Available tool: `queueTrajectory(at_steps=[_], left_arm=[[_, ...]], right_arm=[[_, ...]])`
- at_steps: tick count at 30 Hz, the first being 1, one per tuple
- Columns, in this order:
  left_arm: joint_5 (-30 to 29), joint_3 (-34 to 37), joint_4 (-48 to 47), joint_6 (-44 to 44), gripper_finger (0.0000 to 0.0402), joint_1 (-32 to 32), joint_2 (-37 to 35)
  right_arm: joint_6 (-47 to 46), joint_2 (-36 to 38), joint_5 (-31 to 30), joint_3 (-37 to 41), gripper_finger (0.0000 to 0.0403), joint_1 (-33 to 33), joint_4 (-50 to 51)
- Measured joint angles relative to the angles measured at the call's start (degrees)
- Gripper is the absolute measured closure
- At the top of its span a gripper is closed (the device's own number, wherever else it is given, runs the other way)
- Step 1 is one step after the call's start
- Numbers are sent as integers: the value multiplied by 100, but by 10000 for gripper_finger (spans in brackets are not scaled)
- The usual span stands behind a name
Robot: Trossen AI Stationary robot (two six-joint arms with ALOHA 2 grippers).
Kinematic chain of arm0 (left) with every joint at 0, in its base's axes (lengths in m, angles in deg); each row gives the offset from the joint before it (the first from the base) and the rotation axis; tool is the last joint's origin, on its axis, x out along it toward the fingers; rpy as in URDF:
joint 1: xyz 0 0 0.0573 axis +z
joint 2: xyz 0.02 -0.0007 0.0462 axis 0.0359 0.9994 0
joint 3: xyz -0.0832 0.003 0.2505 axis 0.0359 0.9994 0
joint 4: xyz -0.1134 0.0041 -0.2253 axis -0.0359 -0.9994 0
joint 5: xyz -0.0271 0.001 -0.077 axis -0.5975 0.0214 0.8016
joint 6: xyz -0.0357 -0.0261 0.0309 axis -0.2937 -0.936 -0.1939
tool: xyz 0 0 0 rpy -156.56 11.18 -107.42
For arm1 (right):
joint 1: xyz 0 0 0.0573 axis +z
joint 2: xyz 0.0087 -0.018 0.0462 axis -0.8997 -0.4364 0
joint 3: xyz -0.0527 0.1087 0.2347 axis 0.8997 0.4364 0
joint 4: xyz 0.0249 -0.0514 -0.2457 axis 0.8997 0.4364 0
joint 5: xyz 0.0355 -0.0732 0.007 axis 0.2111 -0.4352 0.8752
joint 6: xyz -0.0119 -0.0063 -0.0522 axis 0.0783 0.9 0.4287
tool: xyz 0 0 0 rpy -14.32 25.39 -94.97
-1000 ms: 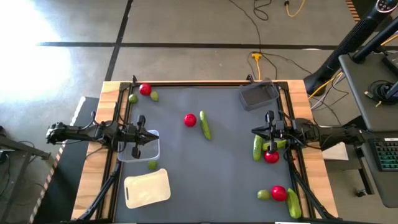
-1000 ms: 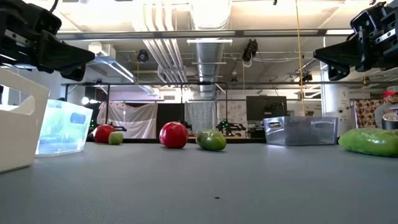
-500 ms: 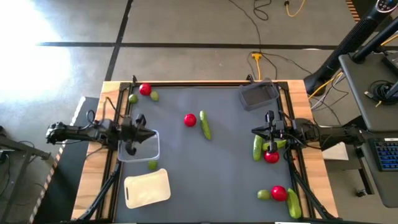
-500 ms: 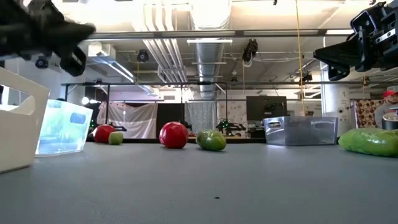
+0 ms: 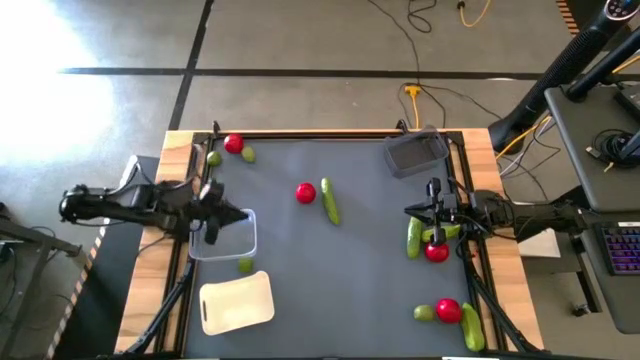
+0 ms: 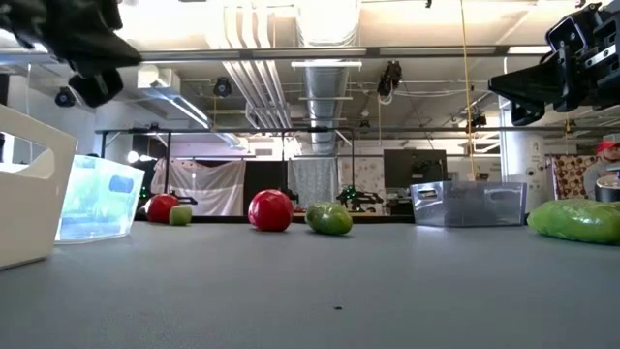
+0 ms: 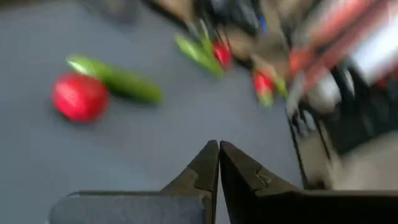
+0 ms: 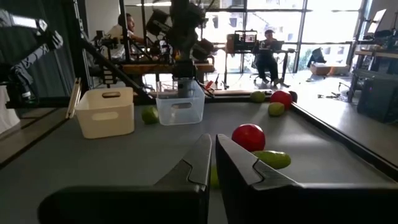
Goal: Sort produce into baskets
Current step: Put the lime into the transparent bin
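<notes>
My left gripper [image 5: 243, 216] is shut and empty above the clear basket [image 5: 228, 243] at the table's left; its shut fingers show in the left wrist view [image 7: 218, 163]. My right gripper [image 5: 409, 211] is shut and empty, held above the table at the right, just beyond a cucumber [image 5: 414, 238] and a tomato [image 5: 436, 252]. A tomato [image 5: 306, 193] and a cucumber [image 5: 330, 200] lie mid-table. A cream-white basket [image 5: 237, 302] stands near left and a dark grey basket [image 5: 415, 153] far right. A lime [image 5: 245, 264] lies between the clear and cream-white baskets.
A tomato [image 5: 234, 144] and two limes [image 5: 248, 154] lie at the far left corner. A lime [image 5: 424, 313], a tomato [image 5: 448, 311] and a cucumber [image 5: 471, 328] lie at the near right corner. The grey mat's middle [image 5: 330, 280] holds a tomato and a cucumber. A wooden rim [image 5: 300, 135] edges the table.
My left arm has drawn back toward the table's left edge, and its gripper has risen and turned above the clear basket. The produce, the baskets and my right arm have kept still.
</notes>
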Motion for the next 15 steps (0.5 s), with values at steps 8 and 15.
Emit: queueTrajectory(at_steps=[8,15], left_arm=[[896,-302,-53,-2540,402,-691,1376],[-639,-737,-31,-5532,402,-2318,2427]], right_arm=[[0,0,0,0,385,1,1],[0,0,0,0,385,0,1]])
